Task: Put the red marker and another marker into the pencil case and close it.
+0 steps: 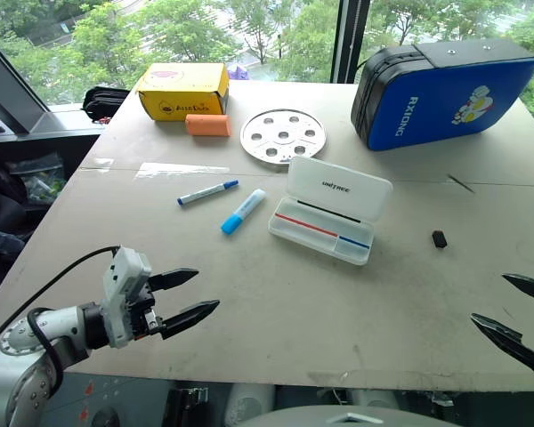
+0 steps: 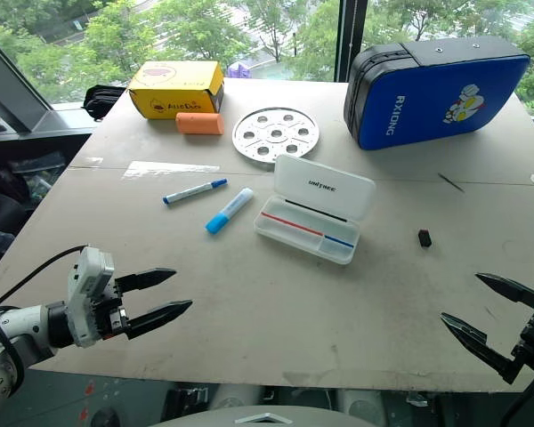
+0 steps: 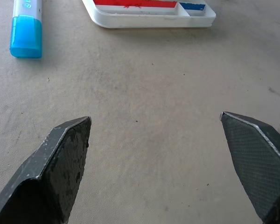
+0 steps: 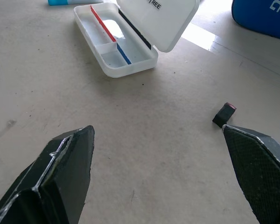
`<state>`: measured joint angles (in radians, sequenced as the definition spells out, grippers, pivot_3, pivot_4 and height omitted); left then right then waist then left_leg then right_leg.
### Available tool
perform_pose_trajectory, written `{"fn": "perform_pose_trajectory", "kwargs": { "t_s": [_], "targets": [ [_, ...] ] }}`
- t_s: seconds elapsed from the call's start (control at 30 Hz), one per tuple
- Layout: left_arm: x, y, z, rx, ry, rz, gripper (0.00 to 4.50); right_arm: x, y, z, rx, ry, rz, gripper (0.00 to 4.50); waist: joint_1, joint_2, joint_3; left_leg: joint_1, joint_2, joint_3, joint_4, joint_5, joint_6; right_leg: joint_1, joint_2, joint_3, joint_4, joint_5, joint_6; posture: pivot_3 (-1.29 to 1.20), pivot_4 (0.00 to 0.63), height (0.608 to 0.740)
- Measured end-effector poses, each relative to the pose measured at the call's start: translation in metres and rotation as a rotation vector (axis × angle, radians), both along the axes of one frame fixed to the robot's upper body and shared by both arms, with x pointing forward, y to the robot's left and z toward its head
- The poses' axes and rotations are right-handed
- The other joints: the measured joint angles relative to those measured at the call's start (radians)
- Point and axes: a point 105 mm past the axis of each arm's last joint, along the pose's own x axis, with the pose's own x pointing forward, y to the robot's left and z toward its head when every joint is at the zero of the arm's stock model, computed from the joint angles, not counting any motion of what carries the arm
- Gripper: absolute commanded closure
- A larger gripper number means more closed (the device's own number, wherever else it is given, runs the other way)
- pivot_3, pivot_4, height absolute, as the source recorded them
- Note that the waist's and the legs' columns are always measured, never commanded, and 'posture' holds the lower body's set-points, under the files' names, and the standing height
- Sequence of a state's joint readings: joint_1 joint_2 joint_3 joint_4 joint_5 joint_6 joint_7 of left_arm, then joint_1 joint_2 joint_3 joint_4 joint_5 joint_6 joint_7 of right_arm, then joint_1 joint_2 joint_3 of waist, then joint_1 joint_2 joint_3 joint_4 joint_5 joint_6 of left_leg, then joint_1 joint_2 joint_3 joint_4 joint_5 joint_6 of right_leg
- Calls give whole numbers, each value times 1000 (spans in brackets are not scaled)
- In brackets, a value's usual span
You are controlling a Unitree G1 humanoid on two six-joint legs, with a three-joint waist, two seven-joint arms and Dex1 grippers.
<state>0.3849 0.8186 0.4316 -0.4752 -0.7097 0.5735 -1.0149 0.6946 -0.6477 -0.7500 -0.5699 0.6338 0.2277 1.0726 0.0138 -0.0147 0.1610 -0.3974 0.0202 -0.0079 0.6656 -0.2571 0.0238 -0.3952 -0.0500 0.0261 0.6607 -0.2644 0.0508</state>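
We see a wide grey surface [image 1: 276,302] with the big blue zip case [image 1: 445,89] at its far right, a yellow box [image 1: 182,89] at the far left with an orange block [image 1: 207,124] in front of it, and a round metal disc with holes [image 1: 283,136] between them.

The white pencil case [image 1: 325,227] lies near the middle, its lid standing open towards the far side. Its long axis runs from near-right to far-left across the surface, and a thin red-and-blue stripe runs along the tray. Apart from that the tray looks empty, so we judge the task barely begun: no marker is inside, and the lid is yet to be shut.

Just to the left of the case lies a fat blue-capped marker [image 1: 242,212], cap end nearer us, body pointing away and to the right. Further left lies a slim blue-capped pen [image 1: 206,193], its cap pointing right. We cannot make out a red marker. A small black piece [image 1: 439,238] sits to the right of the case.

The left claw [image 1: 189,298] hovers at the near edge, spread wide and empty; the right claw [image 2: 483,311] does likewise.
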Motion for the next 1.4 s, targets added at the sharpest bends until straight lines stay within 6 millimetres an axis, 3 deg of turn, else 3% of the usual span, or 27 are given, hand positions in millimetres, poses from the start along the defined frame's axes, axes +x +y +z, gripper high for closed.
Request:
{"fn": "perform_pose_trajectory", "kwargs": {
  "t_s": [0.1, 0.2, 0.37, 0.4, 0.5, 0.63, 0.73, 0.8, 0.87, 0.97, 1.1, 1.23, 1.4],
  "targets": [
    [6, 2, 1, -10, -22, 20, 0, 2, 3, 0, 7, -8, 2, 84, 0, 0, 0, 0, 0, 0, 0, 0, 0, 0, 0, 0, 0, 0, 0, 0, 150, 740],
    [45, 13, 15, -31, -113, 143, 0, 8, 35, 5, 76, -57, 88, 84, 2, 0, 0, 0, 1, -1, 1, 0, 0, 0, 4, -2, 1, 0, 0, 0, 150, 740],
    [73, 22, 15, 45, -106, 206, 0, 13, 64, 15, 110, -96, 174, 84, -2, -2, -1, -1, 0, 0, 1, -1, 1, 0, 5, -1, 1, 2, 4, 0, 150, 740],
    [92, 33, 15, 115, -102, 224, 0, 16, 83, 22, 134, -124, 248, 84, -3, -2, 0, -1, -1, 0, 1, -1, 1, -1, 7, -1, 1, 2, 4, 0, 150, 740],
    [128, 46, 24, 218, -125, 228, 0, 16, 115, 34, 181, -158, 365, 84, 0, -2, 0, -1, -3, 0, 2, 0, 1, -1, 9, -2, 2, 2, 4, 0, 150, 740],
    [174, 49, 30, 324, -155, 218, 0, 20, 137, 41, 216, -188, 417, 84, 4, -6, 0, -5, -6, 0, 3, -1, 1, -1, 9, -5, 1, 3, 4, 0, 150, 740],
    [203, 36, 25, 400, -146, 166, 0, 22, 143, 41, 224, -195, 407, 84, 3, -8, 0, -7, -8, -1, 3, -1, 1, -1, 8, -5, 0, 3, 5, 0, 150, 740],
    [206, 26, 21, 394, -134, 97, 0, 22, 143, 39, 225, -184, 385, 84, -5, -9, 0, -9, -8, 0, 4, -1, 3, -3, 7, -4, 0, 2, 5, 0, 150, 740],
    [193, 2, 26, 246, -84, -89, 0, 18, 142, 33, 221, -156, 357, 84, -16, -9, 0, -18, -7, -1, 4, -1, 3, -13, 7, -6, 2, 2, 6, 0, 150, 740],
    [178, -14, 36, 154, -65, -262, 0, 14, 140, 29, 222, -135, 331, 84, -26, -9, 0, -19, -6, -3, 4, -1, 3, -14, 7, -6, 4, 2, 6, 0, 150, 740],
    [163, -32, 43, 208, -96, -458, 0, 8, 134, 20, 223, -108, 273, 84, -24, -9, 0, -17, -6, -3, 5, -1, 3, -14, 7, -6, 6, 2, 6, 0, 150, 740],
    [152, -71, 43, 232, -147, -647, 0, 3, 125, 16, 205, -94, 225, 84, -12, -9, 0, -17, -6, -4, 8, -1, 3, -12, 7, -5, 6, 2, 6, 0, 150, 740],
    [142, -90, 39, 323, -191, -772, 0, -7, 115, 10, 180, -78, 158, 84, -16, -8, 0, -16, -6, -7, 8, -1, 3, -12, 7, -5, 7, 2, 6, 0, 150, 740]
  ]
}}
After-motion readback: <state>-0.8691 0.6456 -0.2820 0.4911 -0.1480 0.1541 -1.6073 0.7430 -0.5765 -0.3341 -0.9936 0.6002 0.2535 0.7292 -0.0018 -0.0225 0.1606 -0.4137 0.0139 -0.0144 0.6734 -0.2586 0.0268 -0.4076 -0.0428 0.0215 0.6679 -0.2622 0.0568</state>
